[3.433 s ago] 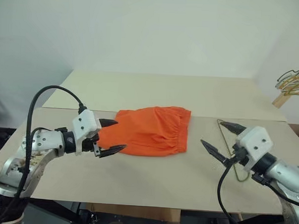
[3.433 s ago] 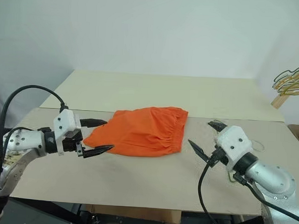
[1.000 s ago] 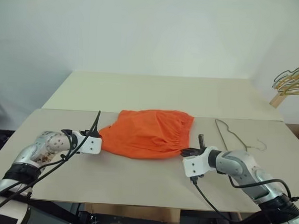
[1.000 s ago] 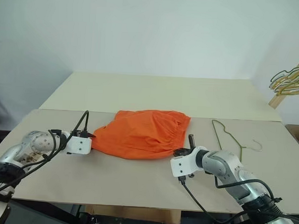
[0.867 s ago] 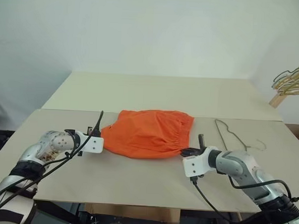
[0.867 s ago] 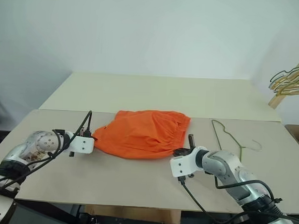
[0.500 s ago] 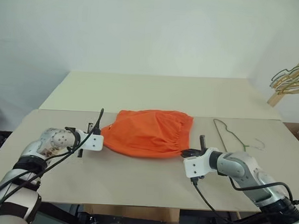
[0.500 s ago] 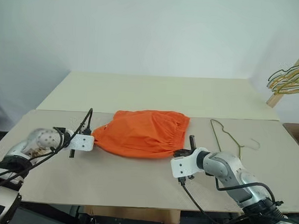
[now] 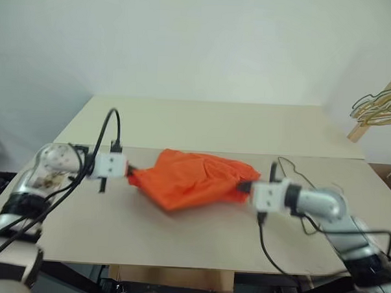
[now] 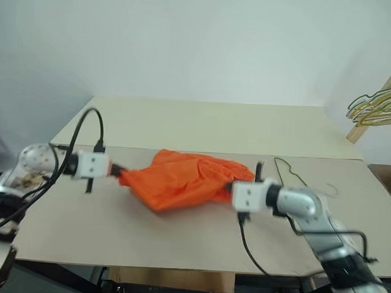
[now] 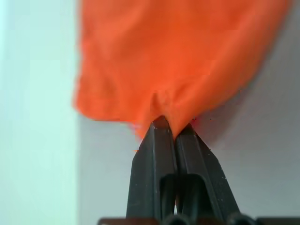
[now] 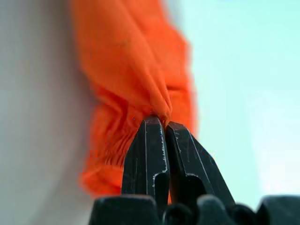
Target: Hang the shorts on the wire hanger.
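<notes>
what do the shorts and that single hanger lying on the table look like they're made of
The shorts: soft woven or knit fabric, matte bright orange. It sags and creases between the left gripper and right gripper, which pinch it, and its waistband is gathered. The wire hanger: thin bent wire, probably metal, with a dull greyish finish; too blurred to tell any coating.

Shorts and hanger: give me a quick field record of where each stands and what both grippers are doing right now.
shorts: bright orange, bunched, stretched between the two grippers, lower folds sagging toward the table
left gripper: shut on one end of the shorts
right gripper: shut on the gathered waistband end
wire hanger: lying flat on the table behind the right gripper, not held
spare hangers: bunch on a wooden rack at the far right edge
task state: shorts not yet on the hanger
</notes>
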Tool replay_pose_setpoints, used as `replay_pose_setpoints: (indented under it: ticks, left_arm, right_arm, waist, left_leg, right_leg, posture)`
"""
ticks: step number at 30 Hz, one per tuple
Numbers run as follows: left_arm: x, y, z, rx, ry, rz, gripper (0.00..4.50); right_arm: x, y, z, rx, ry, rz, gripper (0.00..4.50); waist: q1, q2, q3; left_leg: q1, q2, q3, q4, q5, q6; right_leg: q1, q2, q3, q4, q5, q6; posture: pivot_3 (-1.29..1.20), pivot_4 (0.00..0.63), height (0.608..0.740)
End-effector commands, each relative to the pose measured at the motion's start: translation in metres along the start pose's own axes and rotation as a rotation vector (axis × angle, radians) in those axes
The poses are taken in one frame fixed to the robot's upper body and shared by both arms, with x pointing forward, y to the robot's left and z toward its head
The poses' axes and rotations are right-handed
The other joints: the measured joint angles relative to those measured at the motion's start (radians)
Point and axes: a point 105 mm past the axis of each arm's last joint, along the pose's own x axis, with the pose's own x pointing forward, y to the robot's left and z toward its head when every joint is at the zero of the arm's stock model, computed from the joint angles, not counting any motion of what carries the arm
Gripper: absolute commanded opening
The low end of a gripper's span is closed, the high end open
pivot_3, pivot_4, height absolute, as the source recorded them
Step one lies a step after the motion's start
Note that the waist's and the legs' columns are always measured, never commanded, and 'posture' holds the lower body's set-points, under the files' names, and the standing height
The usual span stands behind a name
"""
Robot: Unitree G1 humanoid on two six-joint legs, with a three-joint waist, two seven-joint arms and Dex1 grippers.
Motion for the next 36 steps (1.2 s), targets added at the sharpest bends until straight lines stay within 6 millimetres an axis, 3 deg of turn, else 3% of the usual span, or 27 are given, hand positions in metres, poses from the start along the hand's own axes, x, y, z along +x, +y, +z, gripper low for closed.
replay_pose_setpoints:
  ticks: [1, 5, 7, 11, 15, 18, 21, 23, 25, 27, 32, 34, 36]
  left_arm:
    - [-0.003, 0.086, 0.013, -0.001, 0.045, 0.397, 0.03]
    - [-0.014, 0.177, 0.047, 0.031, 0.137, 0.871, 0.03]
    - [-0.037, 0.212, 0.073, 0.086, 0.161, 1.117, 0.03]
    - [-0.075, 0.246, 0.117, 0.118, 0.078, 1.4, 0.03]
    - [-0.07, 0.244, 0.132, 0.165, -0.011, 1.375, 0.03]
    - [-0.046, 0.225, 0.123, 0.161, -0.09, 1.228, 0.03]
    - [-0.018, 0.188, 0.108, 0.154, -0.186, 0.992, 0.03]
    - [-0.004, 0.154, 0.097, 0.093, -0.268, 0.803, 0.03]
    - [0.001, 0.097, 0.085, 0.038, -0.345, 0.54, 0.03]
    - [-0.006, 0.049, 0.081, -0.013, -0.378, 0.334, 0.03]
    - [-0.034, -0.016, 0.069, -0.118, -0.289, 0.04, 0.03]
    - [-0.049, -0.04, 0.062, -0.121, -0.22, -0.121, 0.03]
    - [-0.067, -0.063, 0.057, -0.109, -0.169, -0.283, 0.03]
  right_arm:
    - [0.009, -0.093, -0.018, 0.062, 0.147, -0.458, 0.0]
    - [0.003, -0.188, -0.012, 0.098, 0.181, -0.991, 0.0]
    - [-0.006, -0.216, 0.005, 0.084, 0.101, -1.165, 0.0]
    - [-0.017, -0.231, 0.035, -0.006, -0.078, -1.304, 0.0]
    - [-0.008, -0.204, 0.028, -0.126, -0.118, -1.187, 0.0]
    - [-0.002, -0.167, 0.005, -0.193, -0.105, -1.024, 0.0]
    - [0.001, -0.123, -0.012, -0.255, -0.118, -0.812, 0.0]
    - [0.001, -0.093, -0.019, -0.265, -0.14, -0.66, 0.0]
    - [0.0, -0.057, -0.026, -0.271, -0.169, -0.476, 0.0]
    - [-0.001, -0.033, -0.027, -0.258, -0.193, -0.361, 0.0]
    - [0.001, 0.003, -0.021, -0.213, -0.255, -0.143, 0.0]
    - [0.0, 0.016, -0.017, -0.214, -0.289, -0.058, 0.0]
    - [-0.001, 0.027, -0.014, -0.225, -0.308, 0.025, 0.0]
  waist:
    - [-0.003, 0.0, 0.0]
    - [-0.008, -0.001, 0.0]
    - [-0.01, -0.001, 0.0]
    - [-0.03, -0.001, -0.001]
    - [-0.039, -0.001, -0.001]
    - [-0.043, -0.001, -0.001]
    - [-0.044, 0.001, -0.002]
    - [-0.058, 0.001, -0.002]
    - [-0.081, 0.003, -0.002]
    - [-0.119, 0.003, -0.003]
    - [-0.155, 0.002, -0.002]
    - [-0.154, 0.002, -0.001]
    - [-0.144, 0.003, 0.002]
  left_leg:
    - [0.0, 0.0, -0.001, 0.0, 0.0, 0.0]
    - [-0.016, -0.001, -0.004, 0.001, 0.001, -0.002]
    - [-0.024, -0.003, -0.004, 0.001, 0.007, -0.011]
    - [-0.039, -0.009, -0.004, -0.001, 0.007, -0.012]
    - [-0.041, -0.017, -0.001, -0.003, 0.008, -0.013]
    - [-0.039, -0.018, -0.002, -0.002, 0.008, -0.011]
    - [-0.029, -0.018, -0.004, -0.003, 0.007, -0.008]
    - [-0.029, -0.018, -0.004, -0.003, 0.008, -0.008]
    - [-0.03, -0.017, -0.004, -0.003, 0.01, -0.009]
    - [-0.03, -0.016, -0.003, -0.004, 0.011, -0.011]
    - [-0.031, -0.015, -0.007, 0.005, 0.005, -0.001]
    - [-0.022, -0.015, -0.008, 0.007, 0.003, 0.002]
    - [0.001, -0.014, -0.008, 0.001, 0.001, 0.007]
  right_leg:
    - [0.0, 0.0, -0.001, 0.0, 0.0, 0.0]
    - [-0.018, -0.002, -0.003, 0.003, 0.0, -0.001]
    - [-0.029, -0.005, -0.003, 0.014, 0.0, -0.001]
    - [-0.048, -0.011, -0.004, 0.019, 0.0, -0.001]
    - [-0.049, -0.02, -0.003, 0.017, -0.001, 0.003]
    - [-0.044, -0.02, -0.004, 0.015, 0.0, 0.006]
    - [-0.034, -0.02, -0.006, 0.009, -0.001, 0.007]
    - [-0.033, -0.019, -0.006, 0.009, -0.001, 0.007]
    - [-0.033, -0.019, -0.006, 0.009, -0.001, 0.007]
    - [-0.033, -0.019, -0.004, 0.013, -0.001, 0.007]
    - [-0.031, -0.019, -0.005, 0.014, -0.001, 0.007]
    - [-0.019, -0.018, -0.005, 0.011, -0.001, 0.007]
    - [0.003, -0.017, -0.006, 0.003, -0.002, 0.007]
  posture:
    - [-0.01, 0.0, 0.74]
    - [0.0, 0.0, 0.74]
    - [0.0, 0.0, 0.74]
    - [-0.01, 0.0, 0.74]
    - [-0.02, 0.0, 0.74]
    - [-0.02, 0.0, 0.74]
    - [-0.04, 0.0, 0.74]
    - [-0.04, 0.0, 0.74]
    - [-0.03, 0.0, 0.74]
    - [-0.03, 0.0, 0.74]
    - [-0.01, 0.001, 0.74]
    - [0.0, 0.003, 0.74]
    - [0.0, 0.006, 0.74]
